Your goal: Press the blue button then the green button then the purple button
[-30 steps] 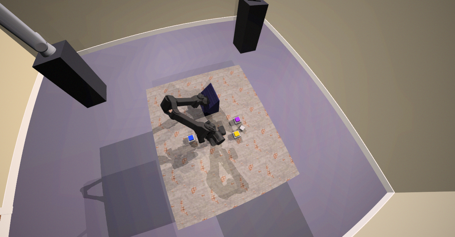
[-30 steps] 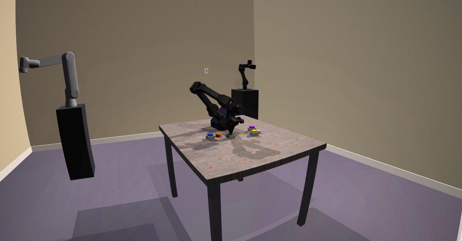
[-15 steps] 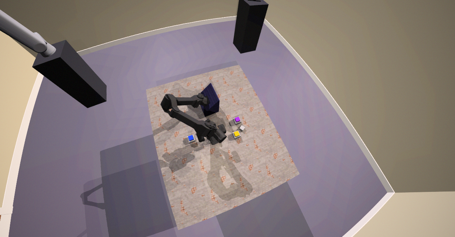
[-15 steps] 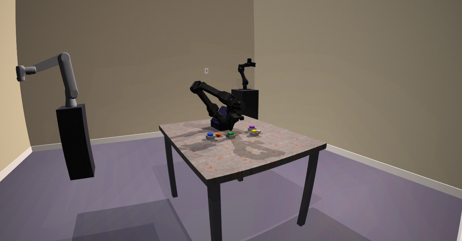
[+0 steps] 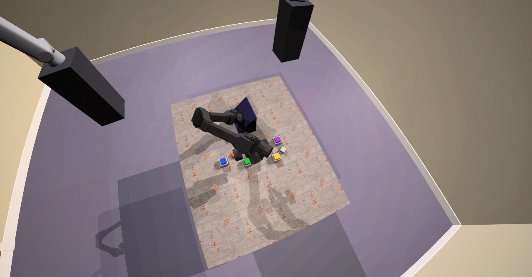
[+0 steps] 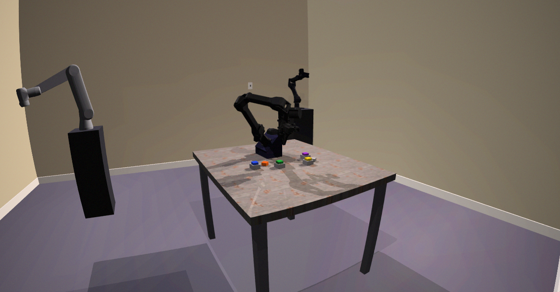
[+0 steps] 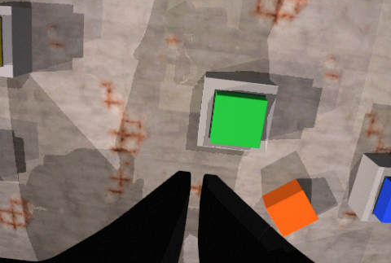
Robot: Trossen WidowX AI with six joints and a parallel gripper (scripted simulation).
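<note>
My gripper [image 6: 283, 143] [image 7: 195, 185] is shut and empty, raised above the table. In the wrist view its fingertips lie just below the green button [image 5: 247, 161] [image 6: 279, 161] [image 7: 239, 120], which stands up in its pale housing with nothing on it. The blue button [image 5: 223, 160] [image 6: 254, 163] [image 7: 384, 202] is raised too and is cut off at the right edge of the wrist view. The purple button [image 5: 277, 139] [image 6: 305, 153] is raised, on the far side of the yellow one, and is out of the wrist view. The fingertips are hidden by the arm in the top view.
An orange block [image 5: 232, 154] [image 6: 264, 163] [image 7: 291, 212] lies between the blue and green buttons. The yellow button [image 5: 276, 156] [image 6: 308, 159] and a white block [image 5: 283, 149] [image 6: 313, 159] are near the purple button. The arm's dark base [image 5: 247, 115] [image 6: 270, 149] stands behind.
</note>
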